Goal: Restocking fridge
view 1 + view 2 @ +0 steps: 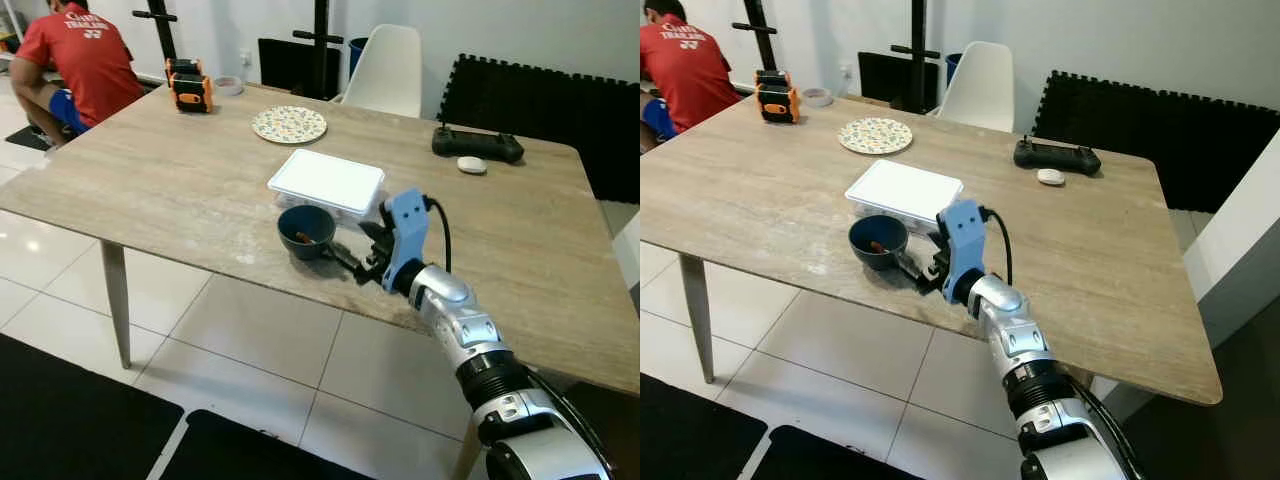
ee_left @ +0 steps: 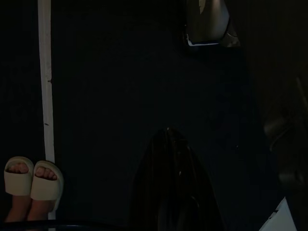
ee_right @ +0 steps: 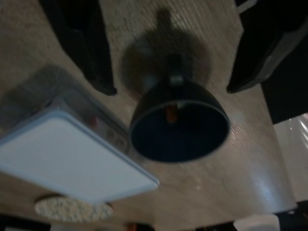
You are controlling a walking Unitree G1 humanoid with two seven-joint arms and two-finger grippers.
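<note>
The dark blue bowl (image 1: 306, 231), with a scrap of food inside, sits near the wooden table's (image 1: 150, 190) front edge, touching the white-lidded container (image 1: 327, 181) behind it. Just to its right, the right gripper (image 3: 168, 62) points at the bowl, fingers spread wide and holding nothing. Better to ease forward level until the fingers straddle the rim, then close gently so the bowl doesn't skid toward the edge.

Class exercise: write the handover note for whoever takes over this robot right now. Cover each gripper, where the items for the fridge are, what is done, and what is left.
Right gripper: open, fingers just short of the dark blue bowl, not gripping it.
Left gripper: idle, hanging low over dark flooring.
Bowl sits near the table front edge, beside the white-lidded container.
Done: the approach to the bowl.
Left: grip the bowl, carry it to the fridge, then the container.
</note>
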